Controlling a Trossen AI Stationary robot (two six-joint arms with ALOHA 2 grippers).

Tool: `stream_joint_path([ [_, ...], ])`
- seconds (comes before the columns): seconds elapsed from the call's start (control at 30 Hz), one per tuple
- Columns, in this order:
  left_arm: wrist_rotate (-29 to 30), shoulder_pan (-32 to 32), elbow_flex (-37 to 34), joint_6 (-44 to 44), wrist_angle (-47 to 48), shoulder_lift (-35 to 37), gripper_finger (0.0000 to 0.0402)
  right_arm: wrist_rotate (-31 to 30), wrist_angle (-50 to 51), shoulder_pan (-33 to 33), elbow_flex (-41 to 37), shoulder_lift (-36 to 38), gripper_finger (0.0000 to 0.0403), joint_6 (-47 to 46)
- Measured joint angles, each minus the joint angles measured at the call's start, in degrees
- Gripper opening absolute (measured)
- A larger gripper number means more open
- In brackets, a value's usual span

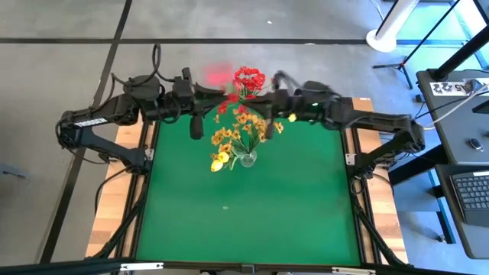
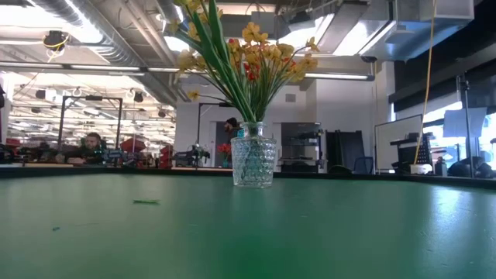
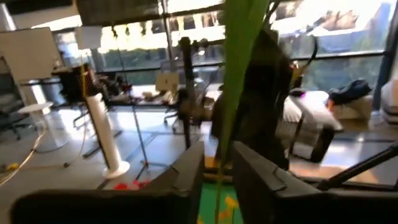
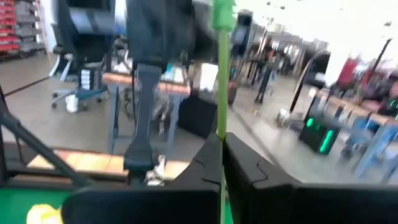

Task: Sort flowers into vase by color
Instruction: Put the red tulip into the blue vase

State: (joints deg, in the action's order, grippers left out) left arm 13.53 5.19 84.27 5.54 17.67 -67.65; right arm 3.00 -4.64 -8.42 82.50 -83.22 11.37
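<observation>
Only the right (image 1: 265,114) gripper apparently clamps a stem above the vase (image 2: 253,161); lower it vertically.

Both arms raised, reaching inward over far table edge; left claw (image 3: 217,171) slightly parted, right claw (image 4: 222,163) clamped.

One vase (image 2: 253,163) stands on the bench (image 1: 290,206), packed with yellow-orange flowers (image 1: 233,137) too crowded to count. One red bloom cluster (image 1: 248,78) hangs above it. Two arms, two tools: only the right tool (image 4: 222,174) pinches one green stem. One person (image 2: 91,147) sits far back.
</observation>
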Motion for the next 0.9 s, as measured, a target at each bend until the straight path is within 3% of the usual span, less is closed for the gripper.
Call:
stream_joint_path([
  [0.23,7.57,0.04,-0.04,0.17,6.44,3.46,0.0143,1.08,3.36,-3.6,-0.72,7.23,0.0001,0.84],
  [0.5,10.19,2.5,-2.4,0.39,12.21,4.78,0.0159,3.49,-3.79,-11.06,-12.98,12.76,0.0001,-3.15],
  [0.63,4.53,7.59,-7.74,0.07,11.11,5.91,0.0155,7.19,-15.1,-16.46,-22.91,14.8,0.0,-7.19],
  [0.9,-10.93,22.18,-23.12,-2.02,-2.06,8.78,0.0138,16.64,-36.29,-26.98,-38.01,13.98,0.0,-12.74],
])
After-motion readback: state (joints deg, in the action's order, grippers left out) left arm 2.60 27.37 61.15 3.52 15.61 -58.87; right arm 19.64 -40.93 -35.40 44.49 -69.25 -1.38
